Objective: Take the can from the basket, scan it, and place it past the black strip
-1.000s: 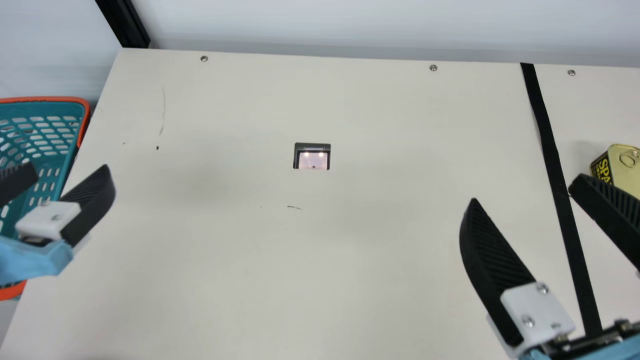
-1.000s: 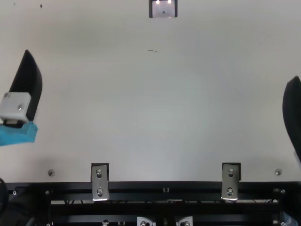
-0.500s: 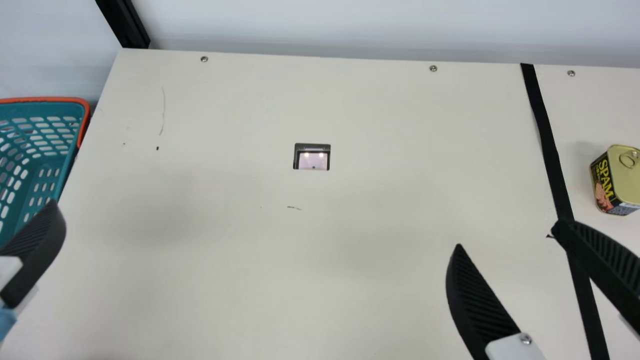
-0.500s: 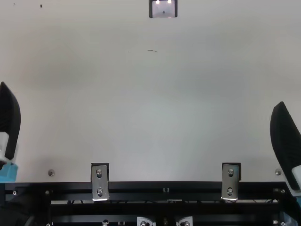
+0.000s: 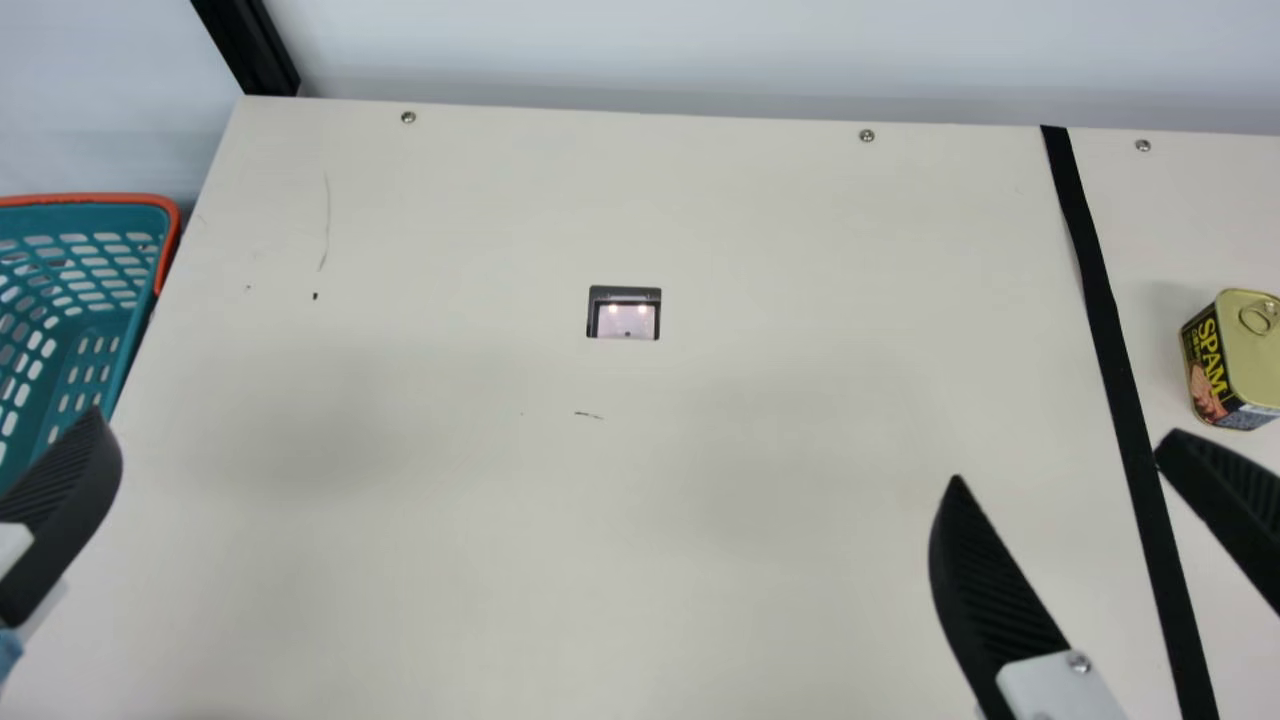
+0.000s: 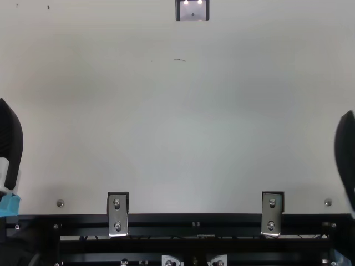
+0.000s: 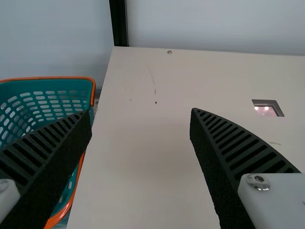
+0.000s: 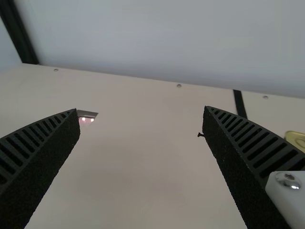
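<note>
The can (image 5: 1240,355), yellow-lidded with a dark label, stands upright on the table right of the black strip (image 5: 1098,300). My right gripper (image 5: 1062,457) is open and empty, nearer the robot than the can, its fingertips on either side of the strip's line. At the left edge is a finger of my left gripper (image 5: 62,515), in front of the teal basket (image 5: 95,200). In the left wrist view the left gripper (image 7: 140,112) stands open, nothing between its fingers. The right wrist view has the right gripper (image 8: 140,109) wide apart and part of the can (image 8: 296,138).
A scanner window (image 5: 625,315) with two lights is set into the middle of the table. A black post (image 5: 250,50) rises by the far left corner. Along the near edge, in the top view, runs a black metal frame (image 6: 194,219) with brackets.
Both grippers have drawn back toward the robot, the left one also leftward; lately the right one shifted a little right. The can, partly covered by a right finger before, is now uncovered.
</note>
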Available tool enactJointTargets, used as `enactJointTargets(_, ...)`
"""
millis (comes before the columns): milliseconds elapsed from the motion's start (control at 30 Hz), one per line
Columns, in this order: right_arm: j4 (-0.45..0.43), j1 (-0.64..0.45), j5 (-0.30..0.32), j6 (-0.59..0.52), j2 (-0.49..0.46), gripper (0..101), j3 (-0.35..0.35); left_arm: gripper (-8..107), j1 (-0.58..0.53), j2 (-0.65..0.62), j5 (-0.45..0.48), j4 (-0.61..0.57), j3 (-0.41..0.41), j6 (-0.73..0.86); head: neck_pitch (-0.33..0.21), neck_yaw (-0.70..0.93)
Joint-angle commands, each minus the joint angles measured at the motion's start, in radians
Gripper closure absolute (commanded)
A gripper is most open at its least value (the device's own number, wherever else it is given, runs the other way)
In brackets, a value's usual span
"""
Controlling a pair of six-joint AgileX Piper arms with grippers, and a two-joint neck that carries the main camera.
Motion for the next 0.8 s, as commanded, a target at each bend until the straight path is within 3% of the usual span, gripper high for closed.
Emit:
enactJointTargets(0, -0.040, -0.042, -0.026, 0.013, -0.006, 0, 0.010, 9, 0.014, -0.009, 0.004, -0.007, 0.005, 0.008, -0.002, 0.010)
enactJointTargets(267, -0.136, -0.112, -0.053, 0.063, -0.082, 0, 0.064, 9, 0.051, -0.057, 0.023, -0.030, 0.033, 0.032, -0.002, 0.010)
enactJointTargets(767, -0.221, -0.097, 0.064, 0.133, -0.238, 0, 0.161, 9, 0.027, -0.193, 0.104, -0.146, 0.173, 0.110, -0.002, 0.010)
